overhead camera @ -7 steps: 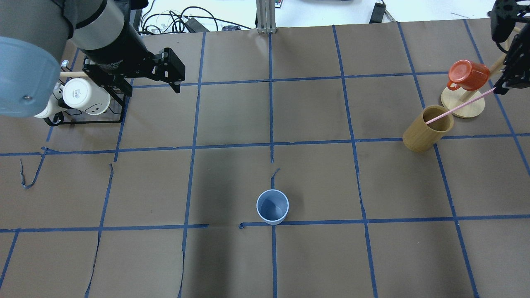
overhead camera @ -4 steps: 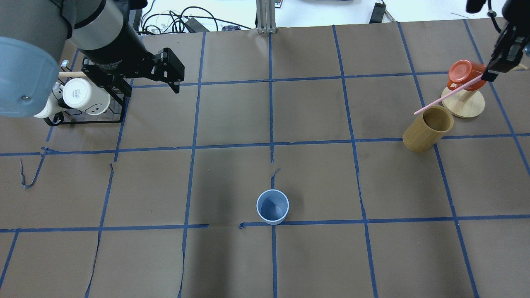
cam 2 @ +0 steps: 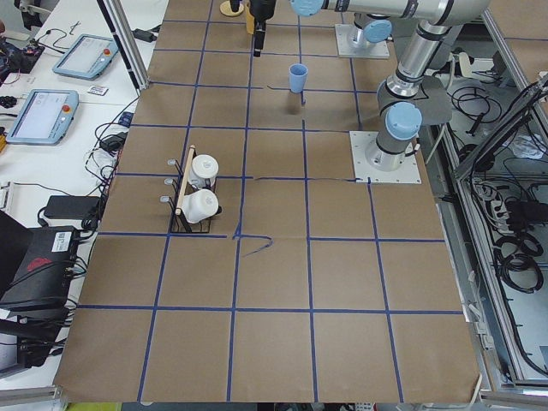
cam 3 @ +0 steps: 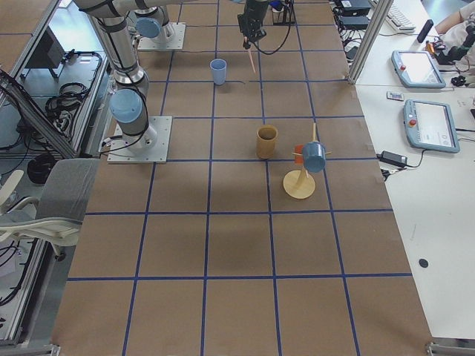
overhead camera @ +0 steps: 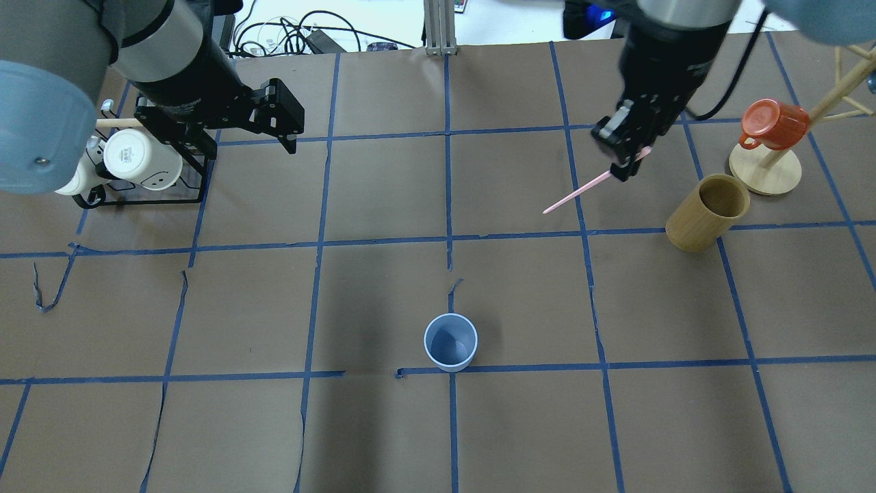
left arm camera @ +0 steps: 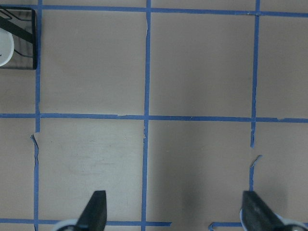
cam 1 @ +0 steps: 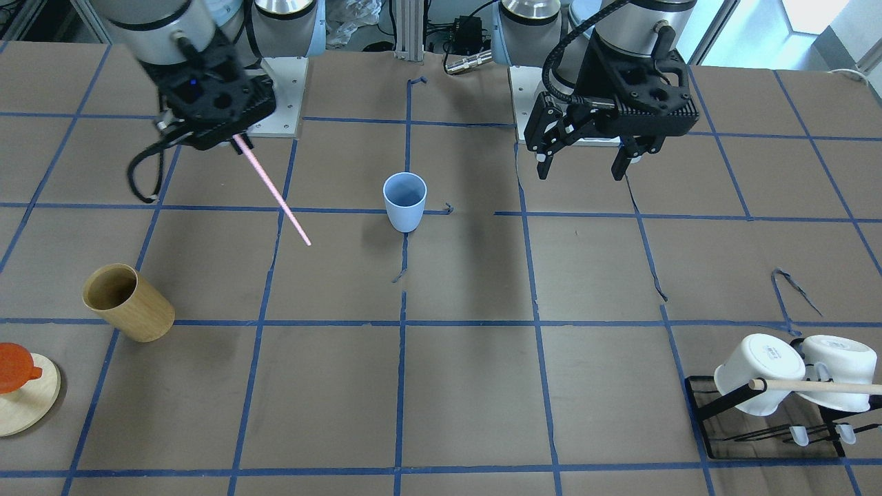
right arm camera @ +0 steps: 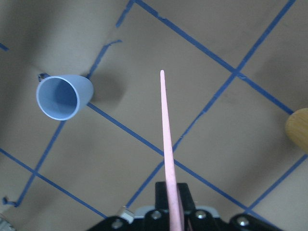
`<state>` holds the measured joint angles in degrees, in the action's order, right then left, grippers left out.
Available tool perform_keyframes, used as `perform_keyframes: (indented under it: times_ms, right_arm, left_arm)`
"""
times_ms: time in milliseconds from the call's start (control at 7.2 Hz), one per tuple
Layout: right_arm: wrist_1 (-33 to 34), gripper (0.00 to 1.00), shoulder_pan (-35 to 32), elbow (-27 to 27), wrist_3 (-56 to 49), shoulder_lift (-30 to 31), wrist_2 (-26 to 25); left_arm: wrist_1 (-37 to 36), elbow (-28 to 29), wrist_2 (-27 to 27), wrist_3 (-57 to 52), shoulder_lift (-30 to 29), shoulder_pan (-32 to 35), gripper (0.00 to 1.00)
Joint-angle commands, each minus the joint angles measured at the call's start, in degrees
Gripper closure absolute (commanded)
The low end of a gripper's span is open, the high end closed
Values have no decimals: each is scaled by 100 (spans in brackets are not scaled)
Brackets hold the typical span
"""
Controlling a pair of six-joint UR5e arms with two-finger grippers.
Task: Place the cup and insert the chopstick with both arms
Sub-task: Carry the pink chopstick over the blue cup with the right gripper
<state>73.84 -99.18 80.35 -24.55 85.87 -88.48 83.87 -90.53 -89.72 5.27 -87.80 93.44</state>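
Note:
The light-blue cup (overhead camera: 450, 342) stands upright on the table near its middle, close to the robot; it also shows in the front view (cam 1: 404, 200) and in the right wrist view (right arm camera: 60, 96). My right gripper (overhead camera: 626, 161) is shut on the top end of the pale pink chopstick (overhead camera: 582, 190), which hangs tilted in the air, its free tip pointing toward the cup but well short of it (cam 1: 275, 193). My left gripper (cam 1: 579, 172) is open and empty above bare table, its two fingertips wide apart in the left wrist view (left arm camera: 174, 211).
A tan wooden cup (overhead camera: 708, 212) stands at the right, with an orange mug (overhead camera: 773, 124) on a wooden stand (overhead camera: 766, 174) behind it. A black rack (overhead camera: 147, 195) with white mugs (overhead camera: 140, 161) sits at the far left, beside my left arm.
My right gripper has lifted the chopstick out of the tan wooden cup and carried it left, toward the table's middle. The left arm and the blue cup have not moved.

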Motion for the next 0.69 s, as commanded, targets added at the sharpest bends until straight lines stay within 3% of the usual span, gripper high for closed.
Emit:
perform_keyframes:
  times_ms: [0,139,556]
  right_arm:
    - [52,100,-837,313,1693,17,564]
    - [61,100,-1022,533,2265,183,787]
    - [252,100,-1419,1070,3043,378,798]
  left_arm:
    - [6,0,-2,0,0,-1,0]
    - [6,0,-2,0,0,-1,0]
    - [15,0,-2,0,9,-1,0]
